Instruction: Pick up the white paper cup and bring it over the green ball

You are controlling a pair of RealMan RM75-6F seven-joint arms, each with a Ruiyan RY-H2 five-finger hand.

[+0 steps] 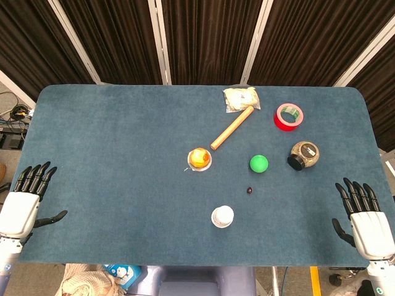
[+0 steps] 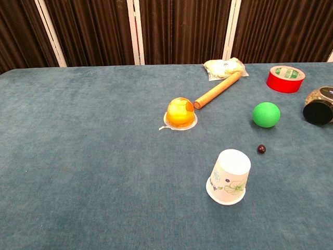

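The white paper cup [image 1: 223, 216] [image 2: 229, 176] stands upside down near the table's front edge, a faint flower print on its side. The green ball [image 1: 258, 163] [image 2: 266, 114] lies behind it and to the right, well apart from it. My left hand [image 1: 26, 197] hangs at the table's front left corner, fingers spread, holding nothing. My right hand [image 1: 364, 213] hangs at the front right corner, fingers also spread and empty. Both hands are far from the cup. The chest view shows neither hand.
An orange jelly cup [image 1: 199, 158] [image 2: 180, 112], a wooden stick [image 1: 232, 127] [image 2: 218, 89], a wrapped packet [image 1: 241, 97], a red tape roll [image 1: 289, 116] [image 2: 285, 78] and a tipped jar [image 1: 303, 155] [image 2: 319, 106] lie behind the cup. A small dark bead [image 1: 249, 190] [image 2: 261, 149] sits between cup and ball.
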